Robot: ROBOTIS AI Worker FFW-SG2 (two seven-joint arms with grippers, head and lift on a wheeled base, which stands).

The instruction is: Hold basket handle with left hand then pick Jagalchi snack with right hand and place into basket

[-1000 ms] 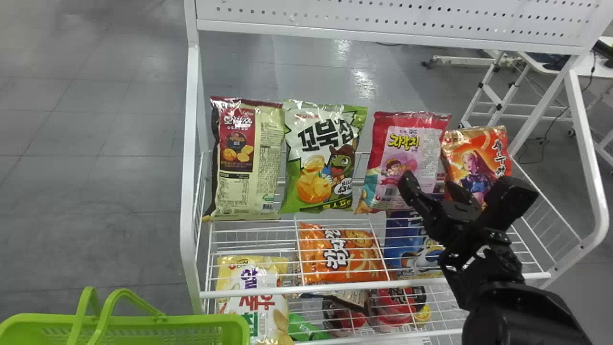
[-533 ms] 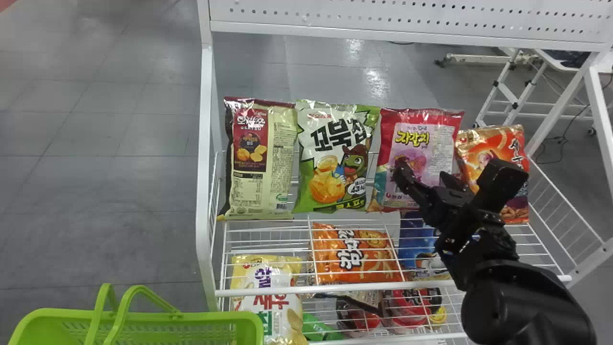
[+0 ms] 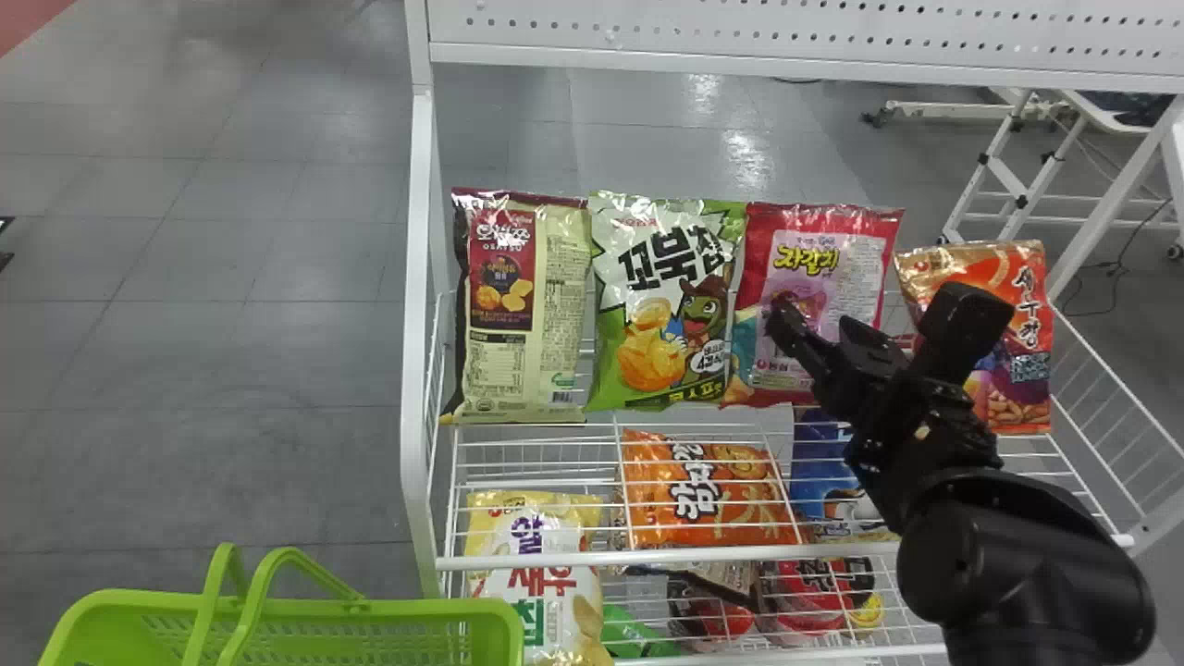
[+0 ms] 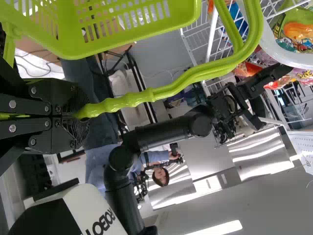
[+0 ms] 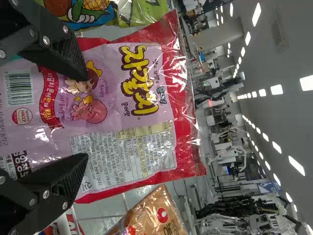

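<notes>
In the head view my right gripper (image 3: 826,326) is in front of the lower part of the pink and red Jagalchi bag (image 3: 803,262), which stands upright on the rack's upper shelf. The right wrist view has the Jagalchi bag (image 5: 132,98) close beyond my open right gripper (image 5: 87,117), one finger over each side of its front. The green basket (image 3: 305,615) hangs at the lower left of the head view. In the left wrist view my left gripper (image 4: 80,115) is shut on the basket's handle (image 4: 171,88).
A green turtle-chip bag (image 3: 661,305) stands left of the Jagalchi bag, an orange bag (image 3: 1017,324) to its right. The white rack's front rail (image 3: 694,558) runs below the upper shelf; more snacks lie underneath.
The rack, bags and basket have shifted right in the head view. My right gripper now overlaps the Jagalchi bag more and the orange bag less.
</notes>
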